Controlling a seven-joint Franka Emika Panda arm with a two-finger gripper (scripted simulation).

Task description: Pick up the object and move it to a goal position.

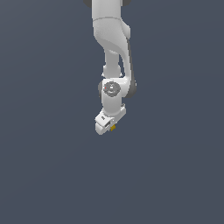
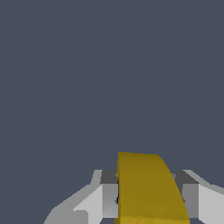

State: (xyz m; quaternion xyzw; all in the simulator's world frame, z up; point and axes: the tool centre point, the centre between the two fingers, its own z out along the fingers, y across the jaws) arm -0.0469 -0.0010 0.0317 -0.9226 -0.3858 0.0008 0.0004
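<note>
The object [image 2: 146,188] is a mustard-yellow blocky piece, seen large in the wrist view between two grey-white fingers [image 2: 107,197]. My gripper [image 2: 148,199] is shut on it, one finger against each side. From the exterior view only a small yellow corner of the object [image 1: 113,127] shows, under the white hand. There the gripper [image 1: 108,127] hangs tilted at the end of the white arm, in the middle of the picture.
A plain dark grey-blue surface [image 1: 52,166] fills both views. The white arm [image 1: 111,39] comes down from the top of the exterior view. No other thing shows.
</note>
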